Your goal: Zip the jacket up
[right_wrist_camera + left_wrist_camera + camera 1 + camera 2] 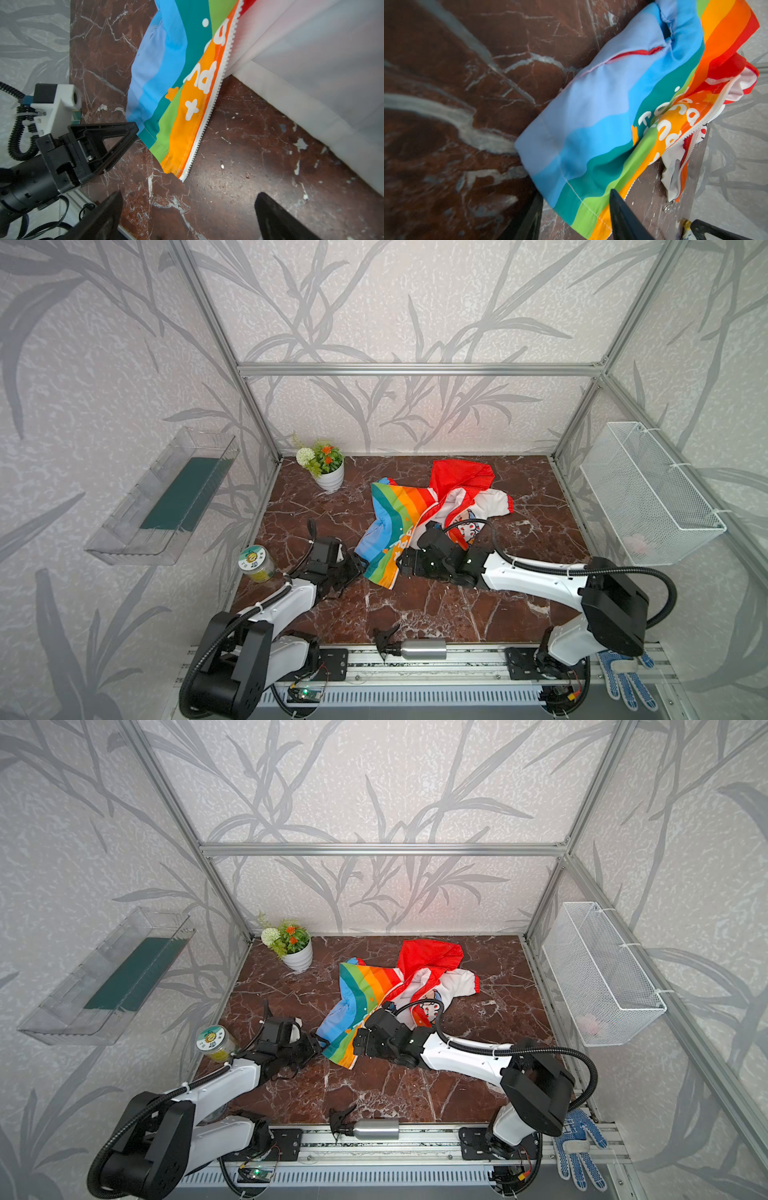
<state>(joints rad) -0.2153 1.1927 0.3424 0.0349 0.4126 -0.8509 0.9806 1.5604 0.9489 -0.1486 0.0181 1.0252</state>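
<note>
On the table [415,614], crumpled unzipped jacket [399,506]

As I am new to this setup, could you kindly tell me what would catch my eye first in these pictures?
The crumpled rainbow-striped jacket, red hood at its far side, lies in the middle of the dark marble table, its white zipper open. At its near hem the left gripper straddles the rainbow corner, and the right gripper stands open beside the zipper's end.
</note>
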